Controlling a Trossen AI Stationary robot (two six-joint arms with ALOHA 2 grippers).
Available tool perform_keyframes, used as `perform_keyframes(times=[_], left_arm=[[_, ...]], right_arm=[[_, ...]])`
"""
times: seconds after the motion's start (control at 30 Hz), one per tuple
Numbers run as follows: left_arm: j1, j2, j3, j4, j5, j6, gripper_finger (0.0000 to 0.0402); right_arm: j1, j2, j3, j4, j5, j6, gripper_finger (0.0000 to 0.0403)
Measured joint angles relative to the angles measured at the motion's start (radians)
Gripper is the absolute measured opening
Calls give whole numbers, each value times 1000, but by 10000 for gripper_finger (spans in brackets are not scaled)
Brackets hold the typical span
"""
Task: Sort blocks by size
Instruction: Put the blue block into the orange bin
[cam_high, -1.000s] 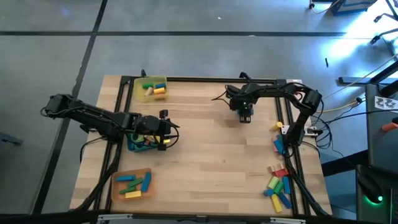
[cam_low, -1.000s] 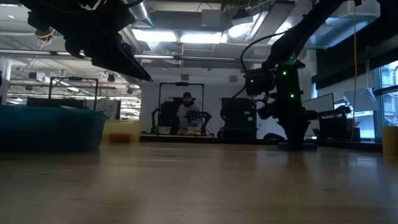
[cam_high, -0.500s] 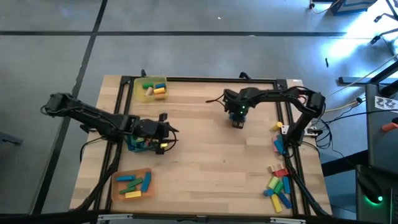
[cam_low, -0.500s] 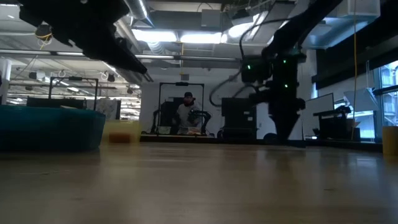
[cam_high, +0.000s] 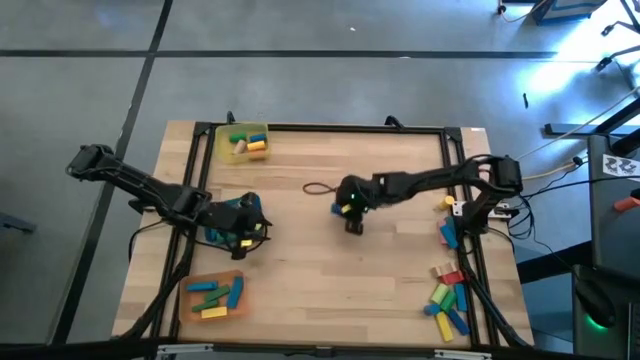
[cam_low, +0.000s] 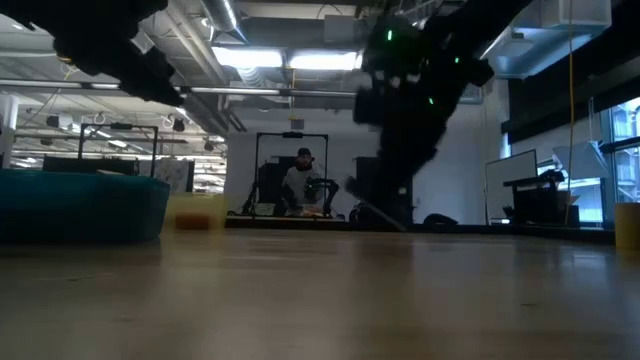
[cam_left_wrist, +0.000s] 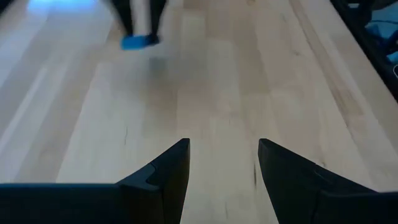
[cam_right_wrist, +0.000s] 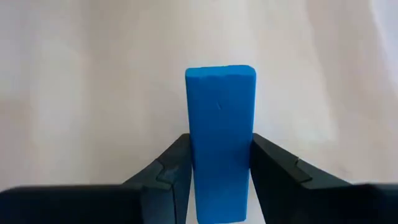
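Observation:
My right gripper (cam_high: 352, 218) hangs over the middle of the table, shut on a blue block (cam_right_wrist: 221, 118), a flat oblong that sticks out on both sides of the fingers. The left wrist view shows the same block (cam_left_wrist: 138, 41) far off. My left gripper (cam_high: 252, 226) stands open at the blue tray (cam_high: 214, 234) near the left edge, with only bare wood between its fingers (cam_left_wrist: 221, 155). Sorted blocks lie in the yellow tray (cam_high: 243, 141) and the orange tray (cam_high: 213, 295). Loose blocks (cam_high: 447, 300) lie along the right edge. My right gripper pinches the blue block's two long sides (cam_right_wrist: 194, 146) between its two fingers (cam_right_wrist: 176, 158), around the middle of its length. The fingers slant down and the block lies across them, its ends sticking out to the sides. The block is clear of the table.
A thin dark cable loop (cam_high: 318, 188) hangs from the right arm's wrist to the left of the right gripper. More loose blocks (cam_high: 447, 232) sit by the right arm's base. The table's frame rails (cam_high: 330, 128) run along its edges. Beyond the table a person (cam_low: 300, 180) sits far off.
My right gripper has swung from the far right part of the table toward the middle, coming nearer and leftward and tipping away from straight down, with the blue block still held. My left gripper has drawn back a little toward the left and near edges, still open.

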Motion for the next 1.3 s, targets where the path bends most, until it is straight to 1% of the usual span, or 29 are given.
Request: perform_keyframes(times=[0.1, 0.17, 0.3, 0.37, 0.43, 0.53, 0.77, 0.87, 1.07, 1.2, 1.3], left_arm=[[-23, -43, 23, -120, -4, -72, 175], [-40, -74, 39, -189, -3, -102, 175], [-64, -137, 49, -267, -22, -156, 175], [-71, -167, 49, -290, -32, -178, 175], [-74, -188, 50, -305, -34, -198, 175], [-74, -208, 50, -316, -34, -202, 175], [-76, -236, 50, -313, -34, -167, 175], [-78, -242, 50, -306, -35, -145, 175], [-80, -245, 50, -299, -34, -133, 175], [-80, -243, 50, -285, -34, -131, 175], [-80, -243, 49, -271, -34, -130, 175]], right_arm=[[86, 0, 0, 147, 8, 71, 137], [143, 0, 0, 255, 36, 107, 137], [247, 20, 4, 485, 125, 153, 138], [290, 37, 27, 553, 177, 164, 138], [329, 63, 66, 575, 234, 174, 138], [369, 111, 135, 588, 284, 174, 138], [397, 281, 350, 590, 307, 176, 138], [400, 372, 466, 592, 304, 173, 138], [400, 553, 709, 597, 263, 144, 138], [400, 659, 847, 591, 228, 126, 138], [400, 731, 937, 594, 223, 120, 138]])
